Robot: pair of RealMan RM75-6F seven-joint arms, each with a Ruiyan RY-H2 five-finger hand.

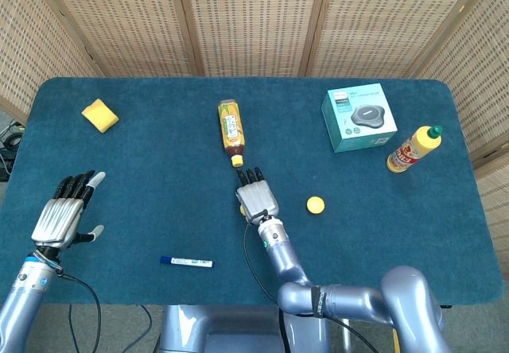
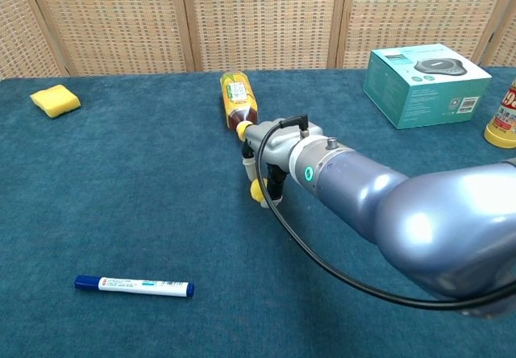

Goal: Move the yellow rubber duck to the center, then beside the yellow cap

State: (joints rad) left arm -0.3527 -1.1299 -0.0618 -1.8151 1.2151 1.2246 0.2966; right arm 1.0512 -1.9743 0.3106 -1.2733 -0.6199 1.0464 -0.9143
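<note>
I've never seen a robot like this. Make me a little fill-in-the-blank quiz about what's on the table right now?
1. The right hand holds a small ____ duck.
2. The tea bottle is lying on its ____.
3. The marker has a ____ cap.
4. The left hand holds ____.

Missing words: yellow; side; blue; nothing

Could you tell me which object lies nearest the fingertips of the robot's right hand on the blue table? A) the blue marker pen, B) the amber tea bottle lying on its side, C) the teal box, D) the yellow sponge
B: in the head view the right hand points its fingers up the table at the yellow-capped end of the amber tea bottle lying on its side, which sits just beyond them.
</note>
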